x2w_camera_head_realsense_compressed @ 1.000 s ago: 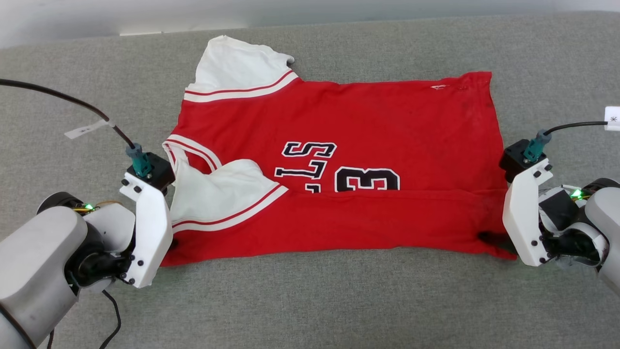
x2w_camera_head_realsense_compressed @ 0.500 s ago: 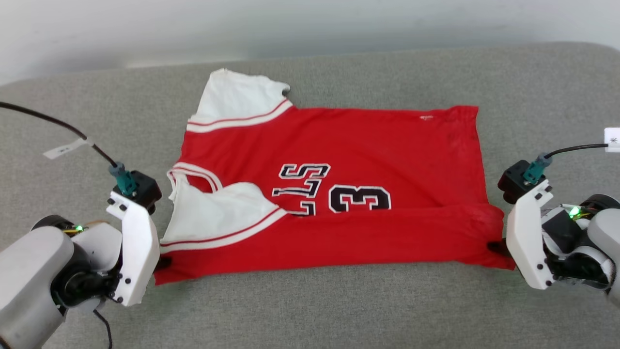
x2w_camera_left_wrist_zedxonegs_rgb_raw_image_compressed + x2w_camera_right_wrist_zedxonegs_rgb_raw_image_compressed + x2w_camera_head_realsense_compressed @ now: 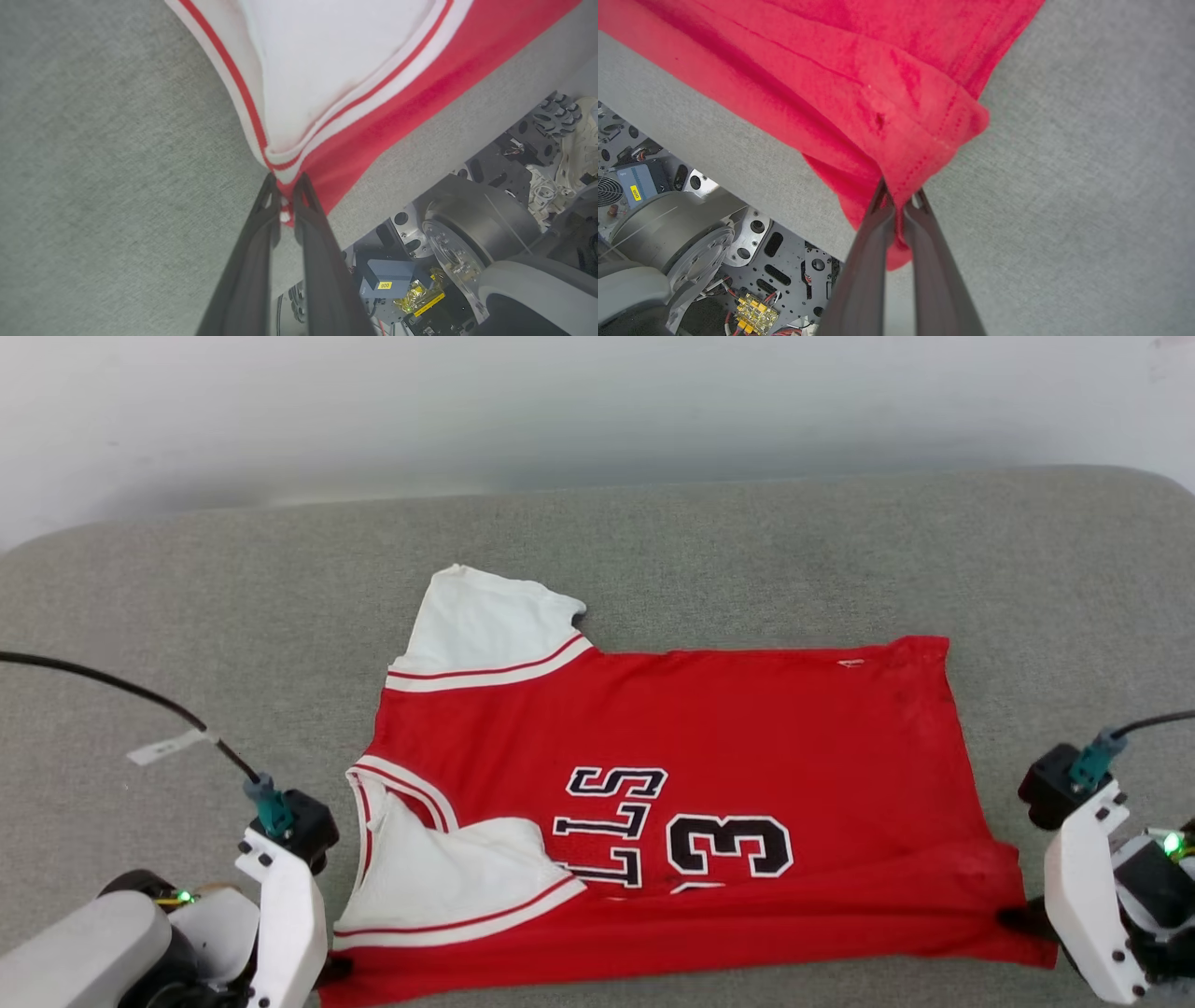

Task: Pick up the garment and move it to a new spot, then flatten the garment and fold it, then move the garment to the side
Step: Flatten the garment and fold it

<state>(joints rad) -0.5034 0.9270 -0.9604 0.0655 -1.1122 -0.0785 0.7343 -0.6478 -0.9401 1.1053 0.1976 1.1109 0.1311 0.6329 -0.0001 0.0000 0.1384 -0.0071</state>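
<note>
The garment (image 3: 672,737), a red jersey with white sleeves and black lettering, lies spread on the grey cushioned surface (image 3: 747,551), its near part folded over. My left gripper (image 3: 286,179) is shut on the garment (image 3: 336,65) at the near-left corner, by the striped sleeve trim. My right gripper (image 3: 901,189) is shut on the red hem corner of the garment (image 3: 859,70). In the head view, the left gripper (image 3: 327,973) sits at the near-left corner and the right gripper (image 3: 1013,922) at the near-right corner.
The surface's front edge lies just under both held corners; beyond it the wrist views show the robot's base (image 3: 467,242) and wiring. Black cables (image 3: 121,686) run from both wrists. A pale wall (image 3: 560,411) lies behind.
The head camera has tilted up, so the whole scene sits lower in the picture. The left gripper stays shut on its near corner, the right has shut on the other, and both have drawn the garment toward the surface's front edge.
</note>
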